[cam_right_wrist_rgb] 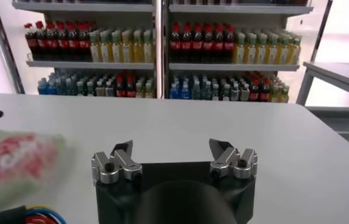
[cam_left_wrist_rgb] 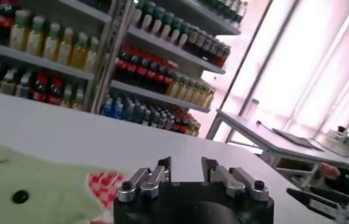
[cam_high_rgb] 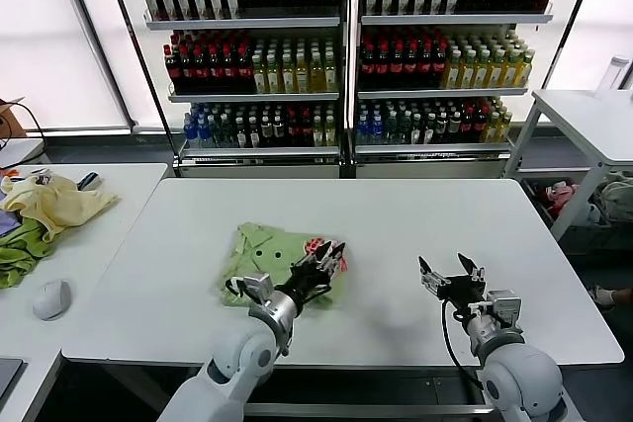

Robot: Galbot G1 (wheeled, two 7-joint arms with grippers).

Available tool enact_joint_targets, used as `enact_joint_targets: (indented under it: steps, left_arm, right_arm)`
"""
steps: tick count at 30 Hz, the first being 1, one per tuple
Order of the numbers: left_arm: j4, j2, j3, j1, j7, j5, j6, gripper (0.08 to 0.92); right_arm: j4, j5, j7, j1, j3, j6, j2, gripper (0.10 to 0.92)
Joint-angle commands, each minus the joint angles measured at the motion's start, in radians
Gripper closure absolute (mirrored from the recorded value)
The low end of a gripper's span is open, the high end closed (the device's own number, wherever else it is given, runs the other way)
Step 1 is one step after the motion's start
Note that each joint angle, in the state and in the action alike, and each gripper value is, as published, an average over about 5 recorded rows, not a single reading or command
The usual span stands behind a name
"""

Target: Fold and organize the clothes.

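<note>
The light green polo shirt (cam_high_rgb: 269, 262) is lying folded into a compact rectangle on the white table (cam_high_rgb: 396, 234), left of centre and towards the front edge. Its collar is facing the far side, and the red-and-white graphic (cam_high_rgb: 318, 247) is showing at the right-hand corner of the fold.

The left gripper (cam_high_rgb: 330, 258) is hovering over the right edge of the shirt, just beside the graphic. In the left wrist view its fingers (cam_left_wrist_rgb: 156, 178) are standing partly apart with nothing between them; the green fabric and a dark button (cam_left_wrist_rgb: 20, 196) are lying below and to one side.

The right gripper (cam_high_rgb: 450, 278) is resting above bare table, well apart from the shirt. Its fingers (cam_right_wrist_rgb: 120, 159) are spread wide and are gripping nothing.

Shelves of bottles (cam_high_rgb: 346, 46) are standing behind the table.
</note>
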Motion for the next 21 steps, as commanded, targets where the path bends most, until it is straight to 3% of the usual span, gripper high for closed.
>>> enact_joint_targets:
  steps: [1,7,13,21]
  left_arm:
    - [-0.189,0.053,-0.04,0.11,0.052,0.095,-0.048,0.557]
    - [-0.17,0.128,-0.246,0.182,-0.033,0.094,-0.107,0.384]
    - [-0.162,0.171,-0.375,0.263,-0.059,0.1,-0.138,0.221]
    - [-0.173,0.164,-0.411,0.305,-0.065,0.117,-0.151,0.177]
  right_arm:
    - [-0.016,0.047,0.019,0.062,-0.107,0.022,0.05,0.203]
    - [-0.156,0.059,0.075,0.212,-0.273,0.048,0.165,0.203]
    - [-0.348,0.042,0.159,0.343,-0.385,0.066,0.314,0.203]
    - [-0.462,-0.029,0.202,0.397,-0.462,0.054,0.391,0.203]
